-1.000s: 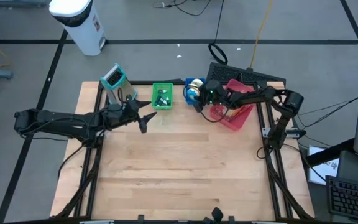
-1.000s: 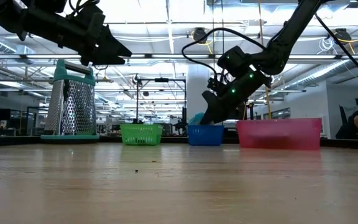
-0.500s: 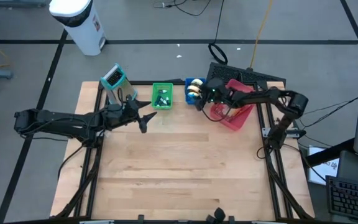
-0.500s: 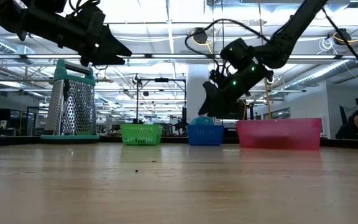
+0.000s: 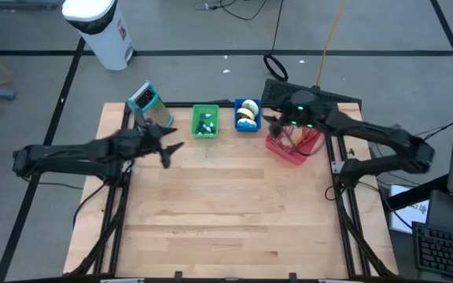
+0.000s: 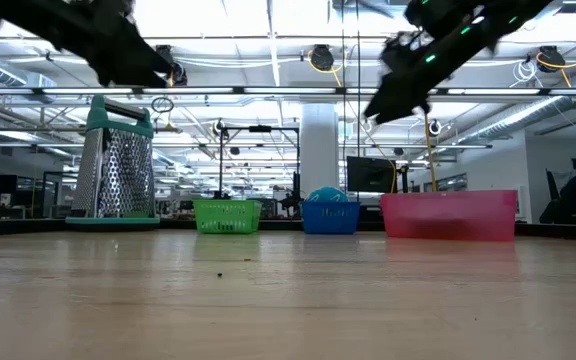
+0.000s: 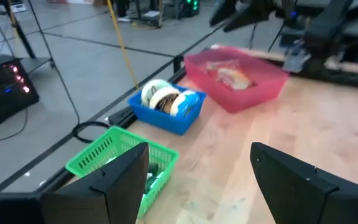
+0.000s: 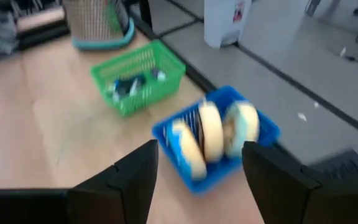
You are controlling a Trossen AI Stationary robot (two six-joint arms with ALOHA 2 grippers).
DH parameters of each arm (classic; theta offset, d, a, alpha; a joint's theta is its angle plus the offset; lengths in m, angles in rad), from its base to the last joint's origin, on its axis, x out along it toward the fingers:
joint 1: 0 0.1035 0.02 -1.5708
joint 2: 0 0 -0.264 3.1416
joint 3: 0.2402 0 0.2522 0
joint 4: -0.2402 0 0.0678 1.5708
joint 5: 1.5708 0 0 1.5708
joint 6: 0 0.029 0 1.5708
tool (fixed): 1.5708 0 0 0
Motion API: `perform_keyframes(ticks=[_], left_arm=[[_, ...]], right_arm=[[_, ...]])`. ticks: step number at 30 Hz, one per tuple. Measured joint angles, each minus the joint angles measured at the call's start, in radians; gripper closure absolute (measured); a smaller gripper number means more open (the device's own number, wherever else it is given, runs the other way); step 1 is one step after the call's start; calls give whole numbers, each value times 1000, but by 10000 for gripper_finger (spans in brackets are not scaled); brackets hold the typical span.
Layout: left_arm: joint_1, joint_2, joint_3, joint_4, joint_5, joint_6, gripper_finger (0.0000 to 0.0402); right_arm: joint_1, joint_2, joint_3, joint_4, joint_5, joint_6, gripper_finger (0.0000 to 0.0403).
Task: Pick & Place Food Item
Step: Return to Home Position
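Observation:
A blue basket [image 5: 247,115] at the table's far edge holds round pale food items [image 8: 211,134] standing on edge. A pink basket [image 5: 293,146] to its right holds wrapped food [image 7: 230,76]. My right gripper [image 5: 272,122] hangs open in the air between these two baskets, high above the table [image 6: 376,108], with nothing between its fingers [image 8: 197,180]. My left gripper [image 5: 171,149] is open and empty too [image 7: 197,186]. It hangs above the table, near and left of a green basket [image 5: 204,121].
A metal box grater [image 5: 149,103] stands at the far left, with the green basket of small items between it and the blue one. Bare wooden table [image 5: 226,212] stretches toward the near edge. A white bin [image 5: 101,27] and cables lie on the floor beyond.
My right gripper has risen from just over the blue basket and drawn back toward the pink basket, leaving the food items in the blue basket in plain sight. My left gripper has risen a little and pulled back toward the table's left edge.

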Motion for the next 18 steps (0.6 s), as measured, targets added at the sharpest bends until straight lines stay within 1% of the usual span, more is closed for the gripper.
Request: perform_keyframes(ticks=[4,6,9,11,13,15,18], left_arm=[[-1,-174,77,-261,41,-14,117],[-1,-250,86,-318,54,-41,113],[-3,-365,58,-370,101,-94,110],[-13,-430,9,-347,170,-98,112],[-26,-487,-59,-271,216,-100,115],[-42,-535,-126,-176,229,-98,118],[-61,-582,-224,-98,229,-84,123]], right_arm=[[0,-190,0,-232,0,15,183],[2,-280,-16,-288,0,46,185],[12,-418,-81,-306,1,83,185],[27,-509,-137,-294,0,93,183],[43,-593,-195,-253,0,114,181],[56,-670,-255,-200,0,134,180],[72,-775,-345,-116,0,135,179]])
